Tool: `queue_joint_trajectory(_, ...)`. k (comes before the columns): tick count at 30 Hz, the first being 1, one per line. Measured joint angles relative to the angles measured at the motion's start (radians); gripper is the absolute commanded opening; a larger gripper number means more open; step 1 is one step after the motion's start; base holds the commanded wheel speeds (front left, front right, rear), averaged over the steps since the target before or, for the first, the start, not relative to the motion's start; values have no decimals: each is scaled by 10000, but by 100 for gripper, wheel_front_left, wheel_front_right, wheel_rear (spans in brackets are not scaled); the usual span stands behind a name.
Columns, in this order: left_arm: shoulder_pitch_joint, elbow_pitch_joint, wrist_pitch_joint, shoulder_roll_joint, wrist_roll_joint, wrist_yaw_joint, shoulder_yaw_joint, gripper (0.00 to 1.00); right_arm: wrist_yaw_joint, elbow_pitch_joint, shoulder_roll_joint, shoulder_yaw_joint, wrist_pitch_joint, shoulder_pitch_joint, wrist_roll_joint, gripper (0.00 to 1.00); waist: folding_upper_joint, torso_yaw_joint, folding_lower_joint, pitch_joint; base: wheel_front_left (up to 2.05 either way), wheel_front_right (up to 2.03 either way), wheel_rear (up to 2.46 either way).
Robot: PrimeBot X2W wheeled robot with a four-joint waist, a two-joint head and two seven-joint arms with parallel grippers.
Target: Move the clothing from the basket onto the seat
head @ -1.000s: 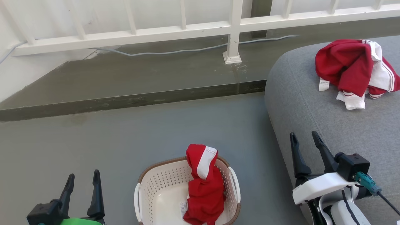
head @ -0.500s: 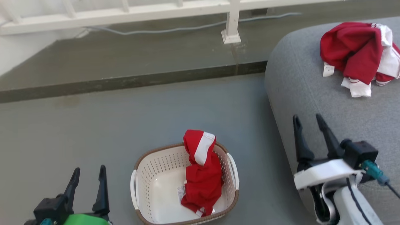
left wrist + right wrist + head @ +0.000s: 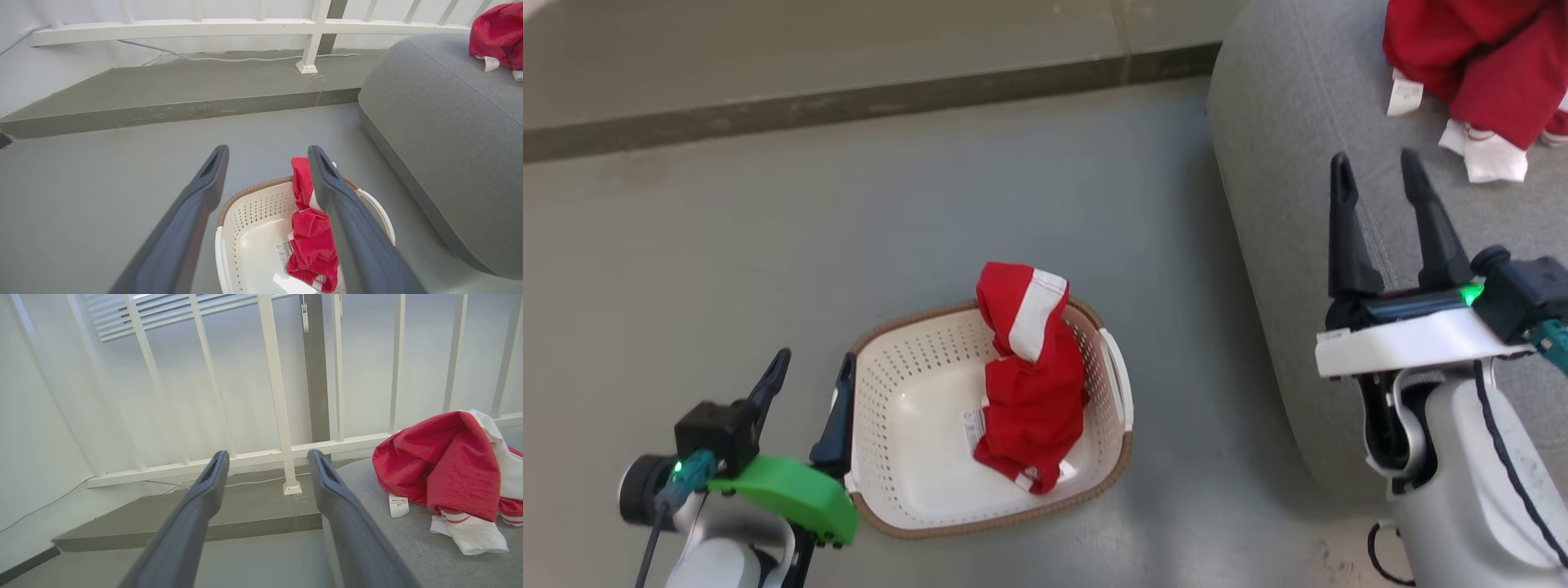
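Note:
A red garment (image 3: 1029,384) with a white band lies in the right half of the white perforated basket (image 3: 907,457) on the floor; the left wrist view has the garment (image 3: 312,228) and the basket (image 3: 249,228) just below the fingers. My left gripper (image 3: 813,371) stands open at the basket's left rim, nothing between its fingers. Another pile of red and white clothing (image 3: 1486,73) rests on the grey seat (image 3: 1307,245) at the upper right, also seen as clothing (image 3: 445,473) on the seat (image 3: 392,539) in the right wrist view. My right gripper (image 3: 1376,167) hangs open over the seat's left edge, empty.
A raised grey concrete step (image 3: 849,102) crosses the floor behind the basket. A white railing (image 3: 245,26) with a post (image 3: 312,49) and a pale cable (image 3: 245,59) runs along the far wall. Bare grey floor (image 3: 768,245) lies between the step, the basket and the seat.
The head camera has tipped down, so the railing has left its view and everything sits higher. My left gripper now stands against the basket's left rim. Both grippers remain open.

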Motion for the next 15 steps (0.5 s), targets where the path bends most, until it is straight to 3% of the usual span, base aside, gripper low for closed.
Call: queue_joint_trajectory(15, -2495, 1864, 1028, -420, 416, -523, -757, 100, -90, -711, -29, -629, 0, -1961, -17, 100, 0, -713, 1, 2086, 0, 0, 0)
